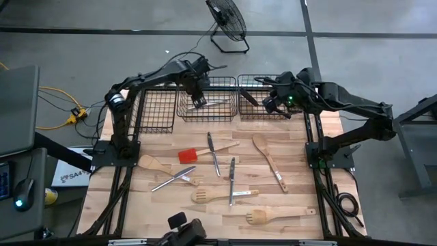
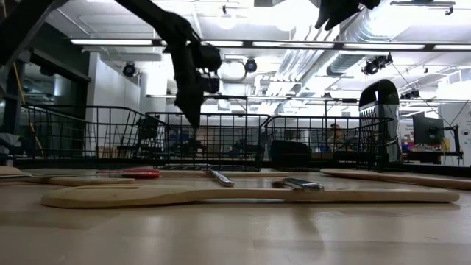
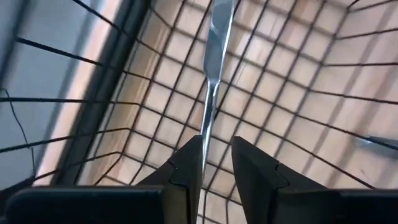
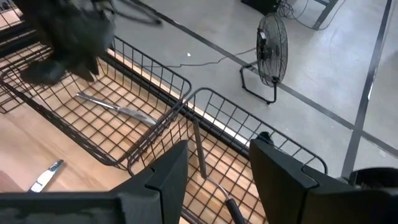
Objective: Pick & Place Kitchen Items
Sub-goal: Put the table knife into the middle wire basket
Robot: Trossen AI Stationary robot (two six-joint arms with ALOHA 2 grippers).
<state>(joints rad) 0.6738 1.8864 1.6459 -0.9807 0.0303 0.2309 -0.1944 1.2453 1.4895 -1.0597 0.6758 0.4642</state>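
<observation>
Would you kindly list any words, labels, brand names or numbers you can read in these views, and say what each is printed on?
White sheet or box on the floor left of the table: dark print, too small to read.
Monitor in the room behind, low view: nothing legible on it.
Utensils, wire baskets, fan and both arms: no readable text or marks.

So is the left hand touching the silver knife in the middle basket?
Apart. The left wrist view shows the left hand open above the silver knife, which lies on the middle basket floor; the fingers hang clear of it.
</observation>
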